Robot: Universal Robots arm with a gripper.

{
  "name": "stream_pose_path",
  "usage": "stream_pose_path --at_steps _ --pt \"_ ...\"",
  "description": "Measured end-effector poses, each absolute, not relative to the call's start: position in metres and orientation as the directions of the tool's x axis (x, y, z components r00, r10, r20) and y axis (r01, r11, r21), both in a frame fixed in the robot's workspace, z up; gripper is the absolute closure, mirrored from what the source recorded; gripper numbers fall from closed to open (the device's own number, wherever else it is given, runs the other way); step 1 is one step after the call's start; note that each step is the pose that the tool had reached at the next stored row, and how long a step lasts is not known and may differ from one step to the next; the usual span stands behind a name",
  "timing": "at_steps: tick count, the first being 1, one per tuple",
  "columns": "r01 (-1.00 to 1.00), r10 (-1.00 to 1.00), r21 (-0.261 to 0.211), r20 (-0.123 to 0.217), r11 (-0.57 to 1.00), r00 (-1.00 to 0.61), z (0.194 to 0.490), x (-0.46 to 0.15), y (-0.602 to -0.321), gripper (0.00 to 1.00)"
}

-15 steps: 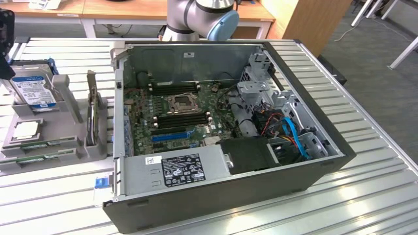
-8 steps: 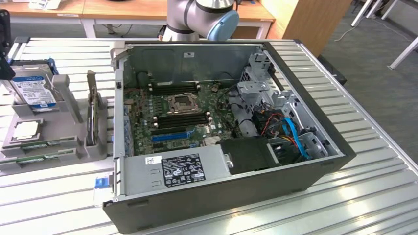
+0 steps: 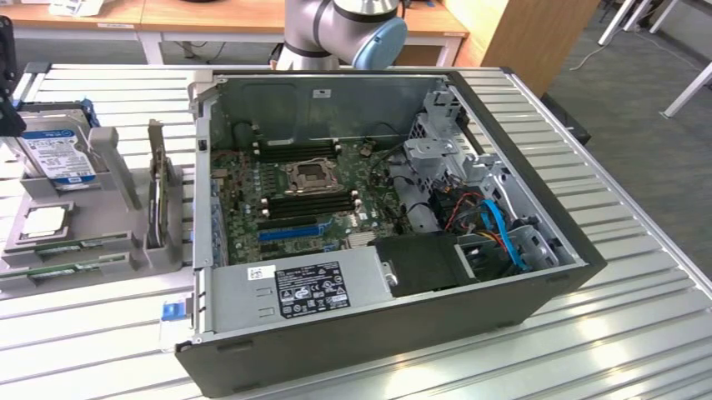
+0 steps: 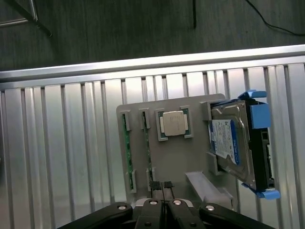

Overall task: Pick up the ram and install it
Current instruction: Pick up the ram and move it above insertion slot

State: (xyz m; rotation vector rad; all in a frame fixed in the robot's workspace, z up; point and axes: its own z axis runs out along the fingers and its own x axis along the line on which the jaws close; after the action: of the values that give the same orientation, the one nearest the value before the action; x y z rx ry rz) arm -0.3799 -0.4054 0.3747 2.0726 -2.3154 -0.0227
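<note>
The pick has not begun. The ram [image 4: 147,148] stands on edge in a slot of the grey holder [image 4: 136,157], beside a second stick [image 4: 127,148], near the holder's edge opposite the hard drive [image 4: 231,143]. The gripper [image 4: 161,190] hangs above, clenched on nothing, its tips seemingly over the ram's end. I judge the jaws must part and straddle the thin board. The arm [image 3: 333,29] rises at the table's [image 3: 623,333] far edge, wrist pointing down.

A ribbed metal table [image 3: 623,333] stands on grey carpet [image 3: 639,125], with wooden desks [image 3: 212,15] behind it.
</note>
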Motion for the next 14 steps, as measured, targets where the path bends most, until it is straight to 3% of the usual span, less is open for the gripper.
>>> stream_pose_path --at_steps 14 --pt "-0.997 -0.997 0.024 0.015 0.078 -0.078 0.3746 -0.3799 -0.4054 0.90"
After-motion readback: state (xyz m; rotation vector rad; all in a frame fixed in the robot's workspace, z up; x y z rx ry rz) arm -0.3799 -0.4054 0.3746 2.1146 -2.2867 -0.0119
